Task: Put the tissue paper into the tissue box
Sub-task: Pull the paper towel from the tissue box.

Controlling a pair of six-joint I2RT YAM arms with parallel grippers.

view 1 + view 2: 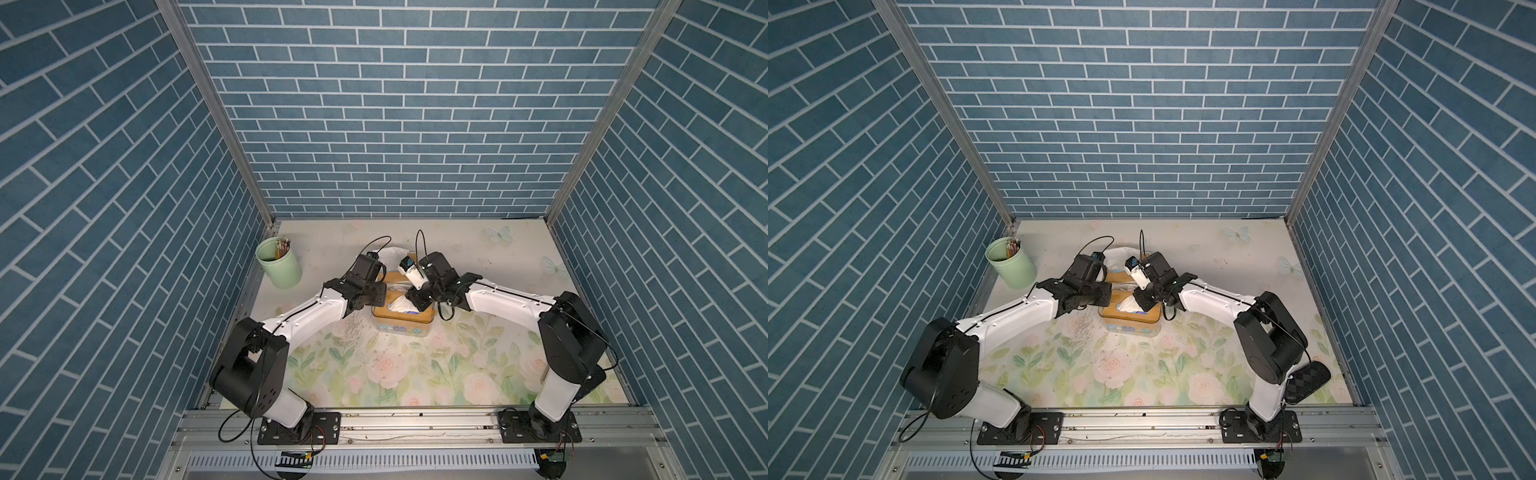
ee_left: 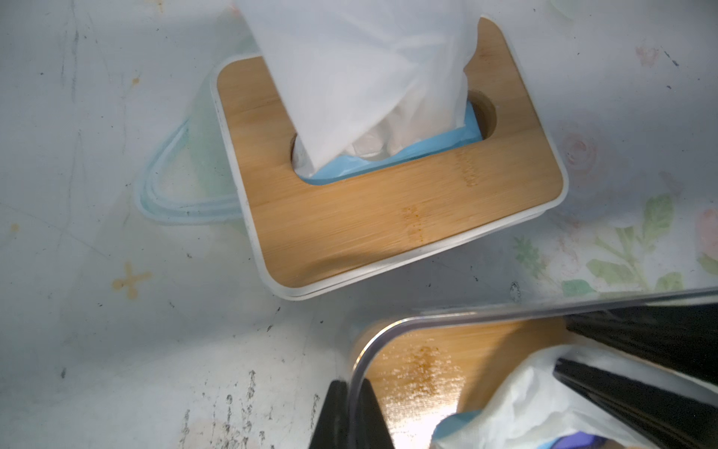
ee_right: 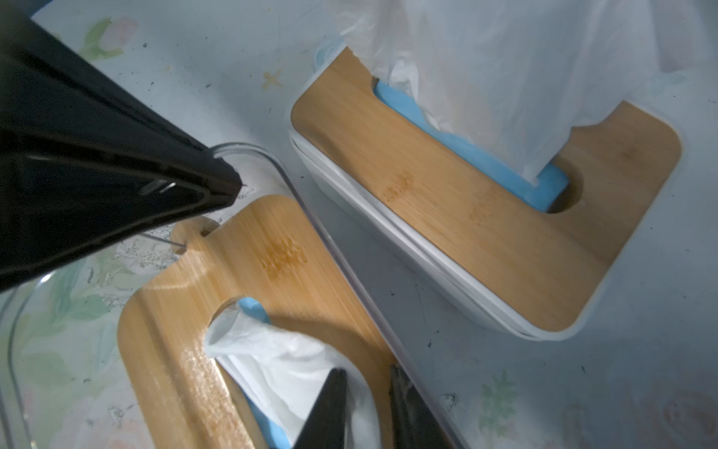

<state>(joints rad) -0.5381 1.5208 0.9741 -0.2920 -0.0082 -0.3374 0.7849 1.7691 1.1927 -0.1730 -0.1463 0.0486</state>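
The tissue box (image 1: 403, 321) (image 1: 1130, 323) is clear plastic with a bamboo slotted lid (image 3: 248, 272) and stands mid-table. White tissue paper (image 3: 279, 357) (image 2: 520, 392) (image 1: 398, 305) bulges out of the lid's slot, with blue wrapping under it. My left gripper (image 2: 355, 388) (image 1: 380, 291) is shut on the box's clear rim at its left end. My right gripper (image 3: 367, 381) (image 1: 417, 301) is over the slot. Its jaws stand a little apart, one finger pressed into the tissue, the other by the lid's edge.
A second, white box with a bamboo lid (image 2: 388, 217) (image 3: 485, 217) sits just behind, a tall tissue sheet (image 2: 361, 77) (image 1: 392, 253) rising from it. A green cup of pencils (image 1: 280, 266) stands at the back left. The floral mat (image 1: 415, 365) lies in front.
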